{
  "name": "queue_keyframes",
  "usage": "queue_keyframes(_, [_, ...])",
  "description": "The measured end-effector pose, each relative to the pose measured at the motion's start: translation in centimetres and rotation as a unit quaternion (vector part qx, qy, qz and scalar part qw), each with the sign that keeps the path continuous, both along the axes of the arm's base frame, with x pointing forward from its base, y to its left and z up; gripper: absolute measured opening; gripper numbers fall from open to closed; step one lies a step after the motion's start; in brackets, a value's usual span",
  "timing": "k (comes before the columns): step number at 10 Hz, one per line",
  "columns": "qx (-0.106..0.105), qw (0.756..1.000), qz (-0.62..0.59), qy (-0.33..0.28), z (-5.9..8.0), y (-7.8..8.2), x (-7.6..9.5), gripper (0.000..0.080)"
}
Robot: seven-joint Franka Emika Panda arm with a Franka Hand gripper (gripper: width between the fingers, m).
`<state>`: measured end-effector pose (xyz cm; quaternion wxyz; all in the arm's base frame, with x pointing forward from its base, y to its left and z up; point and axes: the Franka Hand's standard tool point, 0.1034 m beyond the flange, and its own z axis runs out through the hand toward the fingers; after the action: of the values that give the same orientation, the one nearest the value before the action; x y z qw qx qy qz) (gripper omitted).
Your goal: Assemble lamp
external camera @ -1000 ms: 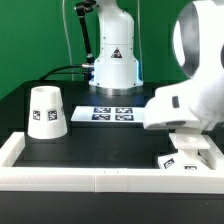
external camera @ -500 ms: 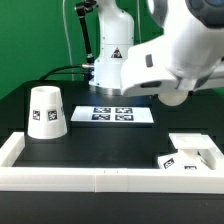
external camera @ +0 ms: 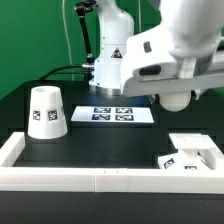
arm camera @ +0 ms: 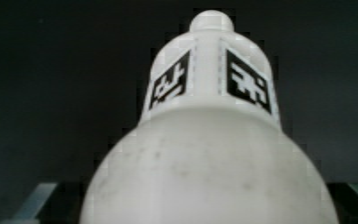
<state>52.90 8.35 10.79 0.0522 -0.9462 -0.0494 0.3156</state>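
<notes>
Item 1, bulb (arm camera: 202,150). We find it filling the wrist view. Its round head lies nearest the camera and its narrow neck points away. Two black-and-white square tags sit on the neck, with dark ground behind it. We can make out its round head under the gripper in the exterior view.

Item 2, gripper (arm camera: 194,208). We see only slivers of its fingers (arm camera: 44,203) either side of the bulb's head. They are pressed in on the bulb and pinching it. The arm (external camera: 175,50) occupies two o'clock of the exterior view, raised well above the table (external camera: 110,145).

Item 3, shade (external camera: 45,111). We place it at nine o'clock in the exterior view. It stands upright on the table with its wide end down, and two tags on its side face the camera. It is well apart from the arm.

Item 4, base (external camera: 192,150). We place it at four o'clock in the exterior view. It rests on the table near the white rail (external camera: 100,178), and a tag shows on its near side. It is well apart from the shade.

Item 5, marker board (external camera: 120,114). We log it lying flat at the centre of the exterior view, between shade and base, touching neither.

Item 6, robot's mount (external camera: 112,62). We note it at twelve o'clock, behind the marker board, with a dark cable (external camera: 60,72) running off toward ten o'clock.
</notes>
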Motion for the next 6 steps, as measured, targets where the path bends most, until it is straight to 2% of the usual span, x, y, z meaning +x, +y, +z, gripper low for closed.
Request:
queue_keyframes(3, [0.004, 0.995, -0.008, -0.098, 3.2, -0.5, 2.7, 0.0579])
queue_keyframes(6, [0.001, 0.975, -0.021, -0.223, 2.5, -0.8, 3.6, 0.0579])
